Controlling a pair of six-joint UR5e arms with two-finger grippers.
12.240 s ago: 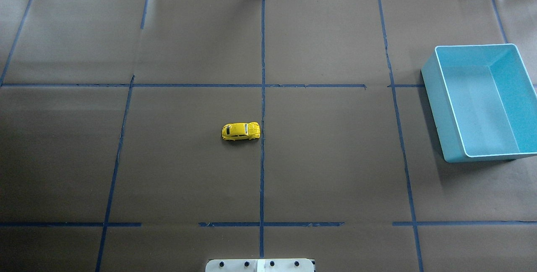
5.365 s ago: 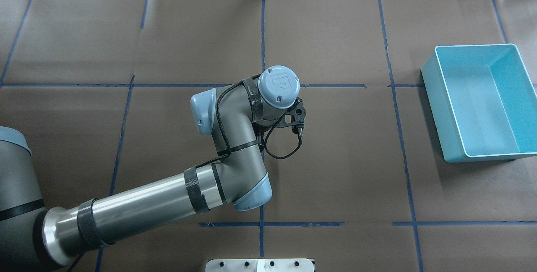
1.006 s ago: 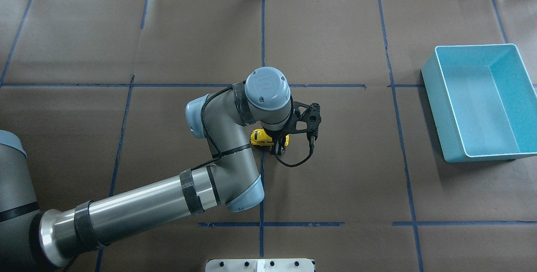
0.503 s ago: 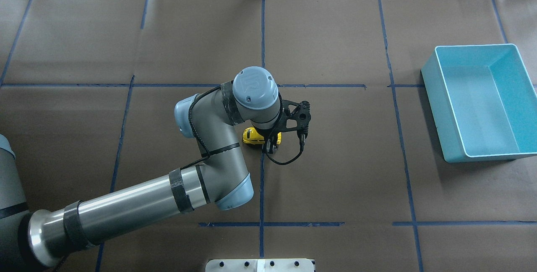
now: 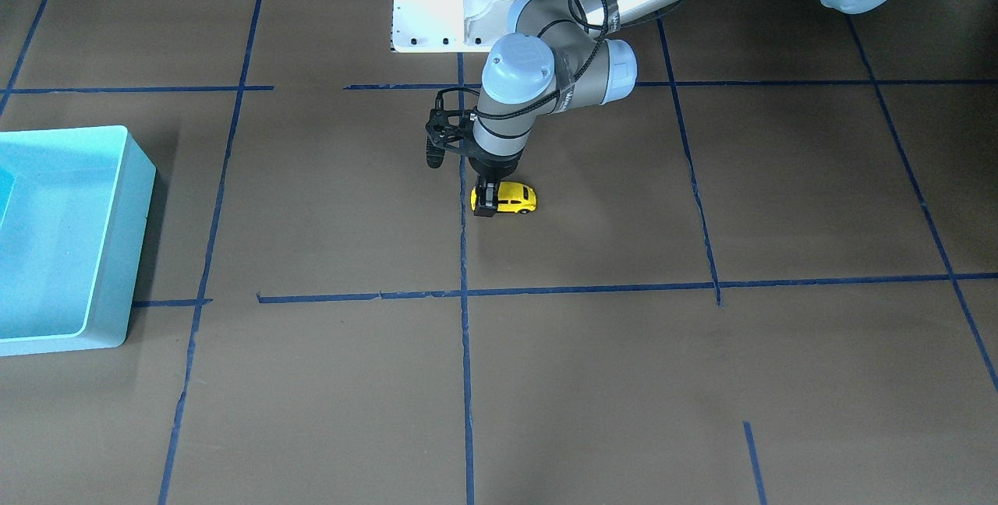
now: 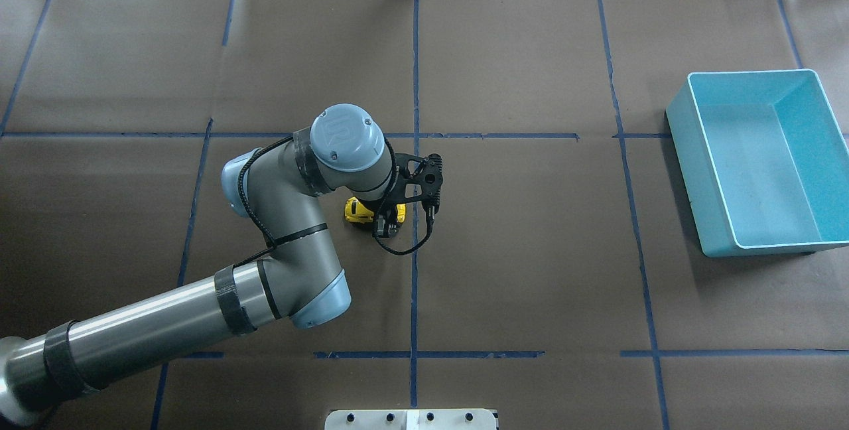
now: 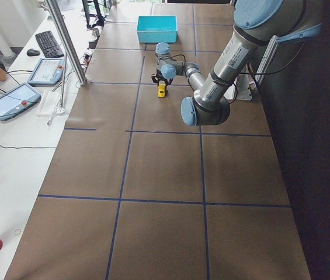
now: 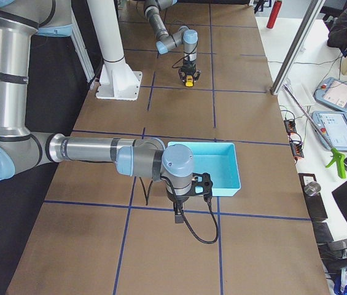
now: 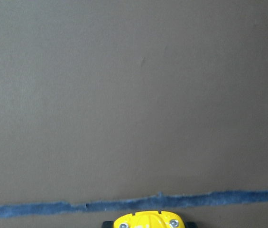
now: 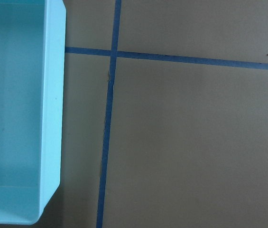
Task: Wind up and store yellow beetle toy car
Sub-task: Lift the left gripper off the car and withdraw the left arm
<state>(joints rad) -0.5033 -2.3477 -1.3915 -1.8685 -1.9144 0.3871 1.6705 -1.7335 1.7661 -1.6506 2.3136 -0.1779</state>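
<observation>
The tiny, rounded, bright yellow beetle toy car point(image 5: 515, 199) stood on its wheels on the brown paper-covered worktop point(image 6: 530, 271), near the middle. In the overhead view, with 12 o'clock pointing away from the robot, the car lay at 9 o'clock of the long blue tape line point(image 6: 414, 85) that ran down the centre, just beside it. The left hand point(image 5: 486, 201) pointed straight down and pinched the car across its body at the end nearest that line, one dark finger on each flank. The left wrist view showed only the yellow tip of the car at 6 o'clock of the frame, with a strip of blue tape just beyond it.

The light blue rectangular plastic bin point(image 6: 703, 171) sat at 3 o'clock of the car, well apart from it. The right hand point(image 8: 178, 215) hung over the worktop beside the bin, pointing down. Whether its fingers were spread or pressed together could not be told.
</observation>
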